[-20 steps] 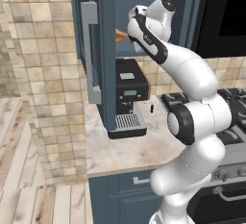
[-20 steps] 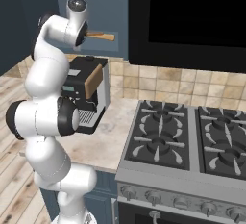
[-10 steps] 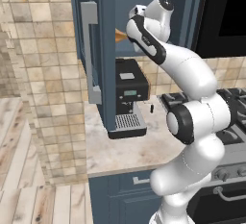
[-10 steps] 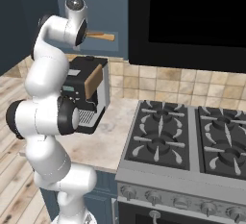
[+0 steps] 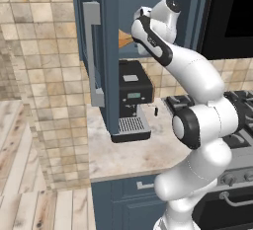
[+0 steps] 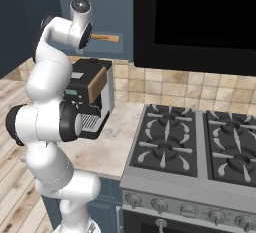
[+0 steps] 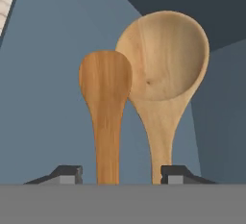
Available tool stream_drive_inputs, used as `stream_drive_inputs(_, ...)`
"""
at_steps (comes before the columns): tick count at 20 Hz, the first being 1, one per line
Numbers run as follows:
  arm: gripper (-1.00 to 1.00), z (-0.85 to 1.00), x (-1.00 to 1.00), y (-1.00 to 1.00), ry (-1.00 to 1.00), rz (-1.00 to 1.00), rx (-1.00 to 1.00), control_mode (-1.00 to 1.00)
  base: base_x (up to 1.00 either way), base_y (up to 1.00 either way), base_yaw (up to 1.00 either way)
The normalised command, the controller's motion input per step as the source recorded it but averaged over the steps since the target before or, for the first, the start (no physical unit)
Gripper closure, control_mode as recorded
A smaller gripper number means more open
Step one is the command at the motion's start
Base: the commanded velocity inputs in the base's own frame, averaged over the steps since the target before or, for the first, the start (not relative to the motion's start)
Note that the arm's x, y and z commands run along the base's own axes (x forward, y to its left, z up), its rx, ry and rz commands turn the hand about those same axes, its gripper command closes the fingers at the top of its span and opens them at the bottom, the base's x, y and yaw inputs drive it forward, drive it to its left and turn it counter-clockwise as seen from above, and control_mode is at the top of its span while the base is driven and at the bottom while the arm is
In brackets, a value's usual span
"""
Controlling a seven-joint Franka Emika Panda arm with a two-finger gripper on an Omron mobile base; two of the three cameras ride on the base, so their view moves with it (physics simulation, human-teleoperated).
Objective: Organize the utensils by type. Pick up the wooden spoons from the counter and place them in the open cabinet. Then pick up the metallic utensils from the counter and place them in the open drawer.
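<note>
- In the hand view two wooden spoons stand side by side between the fingers (image 7: pixel 120 172): a narrower, darker spoon (image 7: pixel 105 103) at centre left and a wider, paler round-bowled spoon (image 7: pixel 161 74) at centre right, their bowls toward the top of the frame.
- The two dark finger tips rise at the bottom of that frame, one left of the darker spoon's handle, one right of the paler spoon's handle; the fingers stand apart with both handles in the gap. Whether the tips press on the handles or stand just clear of them cannot be told.
- Behind the spoons lies the blue inside of the cabinet (image 7: pixel 48 74), with a darker patch in the upper right.
- In the left base view the cabinet door (image 5: pixel 101 51) stands open at upper centre, its grey bar handle (image 5: pixel 91 51) vertical. The arm reaches up into the opening beside it, and a bit of light wood (image 5: pixel 124 39) shows just left of the hand.
- In the right base view a wooden spoon handle (image 6: pixel 106 38) sticks out level to the right of the hand in the upper left of the frame.
- A black coffee machine (image 5: pixel 132 100) sits on the beige counter (image 5: pixel 123 155) below the cabinet; a stove (image 6: pixel 195 147) fills the right of the right base view.
</note>
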Motion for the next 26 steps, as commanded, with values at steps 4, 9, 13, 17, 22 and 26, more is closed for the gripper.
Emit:
stream_drive_inputs(4, -1.00, -0.25, 0.01, 0.00, 0.00, 0.00, 0.04, -1.00, 0.00, 0.00, 0.00)
stream_drive_inputs(9, -1.00, -0.22, 0.03, -0.02, 0.00, 0.00, 0.03, -1.00, 0.00, 0.00, 0.00)
stream_drive_inputs(13, -1.00, -0.05, 0.03, -0.01, 0.00, 0.00, 0.00, -1.00, 0.00, 0.00, 0.00)
stream_drive_inputs(17, -1.00, 0.00, -0.24, 0.00, 0.00, 0.00, 0.00, -1.00, 0.00, 0.00, 0.00)
stream_drive_inputs(22, -1.00, -0.04, -0.22, 0.00, 0.00, 0.00, 0.01, -1.00, 0.00, 0.00, 0.00)
stream_drive_inputs(26, -1.00, 0.00, -0.14, 0.00, 0.00, 0.00, 0.00, -1.00, 0.00, 0.00, 0.00)
